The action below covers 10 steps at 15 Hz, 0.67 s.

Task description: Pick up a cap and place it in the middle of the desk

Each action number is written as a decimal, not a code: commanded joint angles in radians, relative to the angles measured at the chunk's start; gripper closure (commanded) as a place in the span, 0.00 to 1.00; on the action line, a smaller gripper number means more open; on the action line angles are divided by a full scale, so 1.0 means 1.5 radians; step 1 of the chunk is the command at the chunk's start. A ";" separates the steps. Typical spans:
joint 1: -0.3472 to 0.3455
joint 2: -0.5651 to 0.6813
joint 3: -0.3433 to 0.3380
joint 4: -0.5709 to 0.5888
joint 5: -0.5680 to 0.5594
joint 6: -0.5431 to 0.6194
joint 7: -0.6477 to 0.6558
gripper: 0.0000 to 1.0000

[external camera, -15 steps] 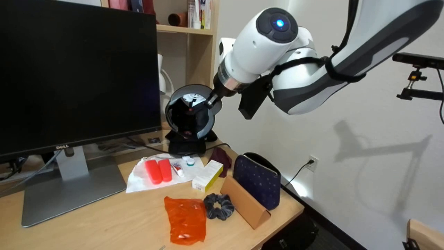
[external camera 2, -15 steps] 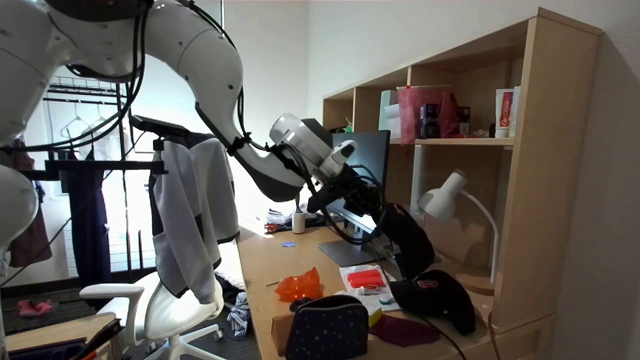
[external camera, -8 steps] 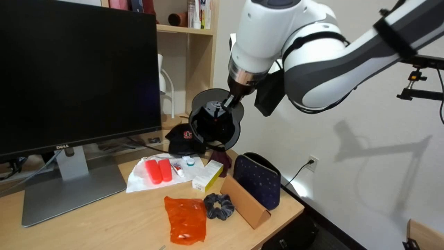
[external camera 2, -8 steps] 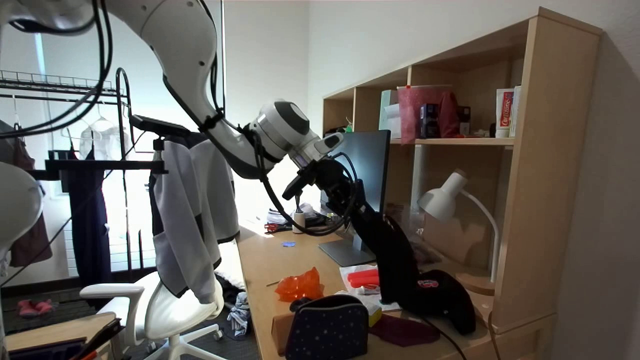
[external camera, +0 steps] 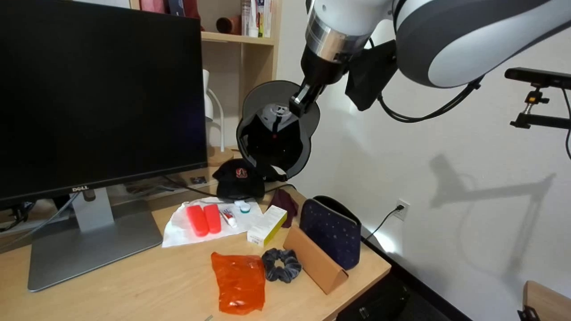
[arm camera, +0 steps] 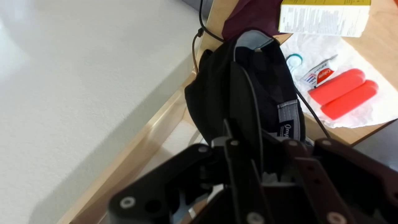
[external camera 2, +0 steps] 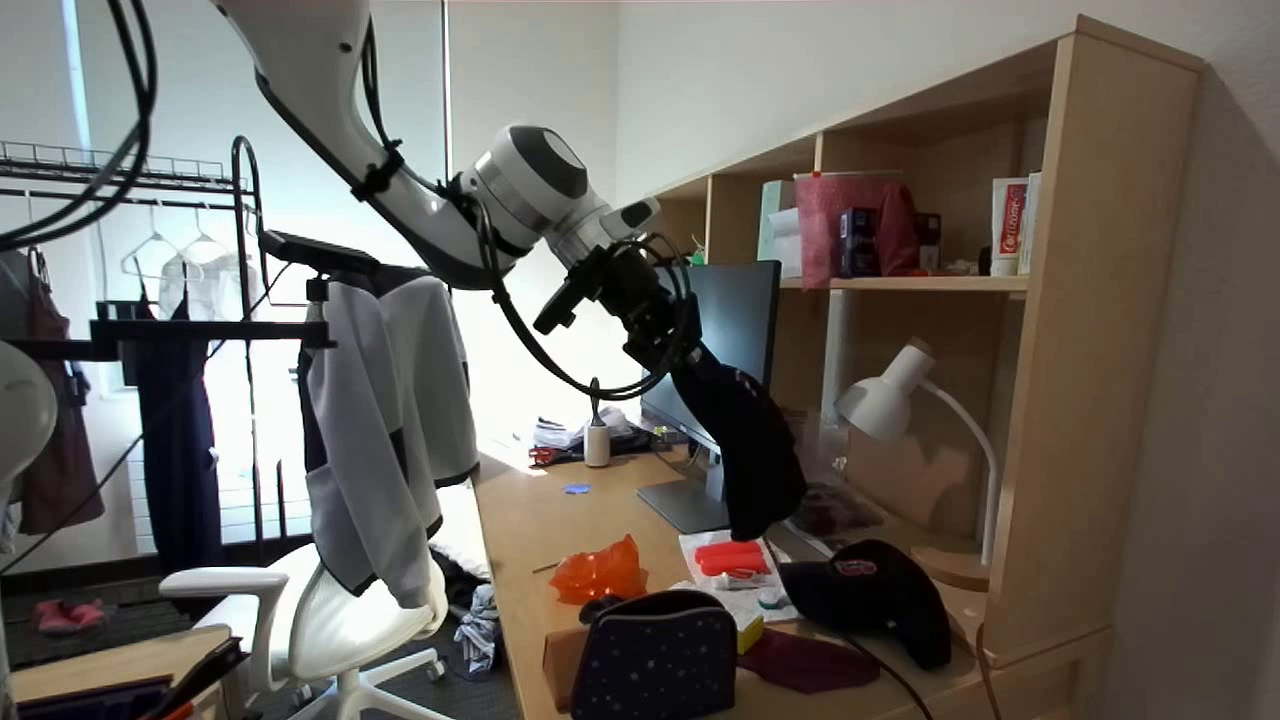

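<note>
Black fabric forms the curved-brimmed baseball cap [external camera: 273, 142] that hangs from the black two-fingered gripper [external camera: 298, 106], jaws pinched together on the edge of its brim [external camera: 269, 94], above the light tan wooden desk [external camera: 134, 285]. The brim points up into the grip; in an exterior view the long axis slants down and away from the gripper, with the rounded crown [external camera 2: 757, 465] at the low end. In the wrist view the cap stretches out ahead of the gripper. Lower than the gripper lie an emblem-fronted black fabric cap [external camera: 234, 185], a white paper sheet [external camera: 177, 234] bearing two red bars [external camera: 197, 221], and an orange plastic bag [external camera: 241, 285].
</note>
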 commanded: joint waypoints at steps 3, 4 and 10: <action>-0.198 0.002 0.211 -0.010 0.079 0.008 -0.055 0.92; -0.235 -0.006 0.260 -0.020 0.148 0.035 -0.102 0.92; -0.195 0.028 0.345 0.038 0.454 -0.092 -0.332 0.92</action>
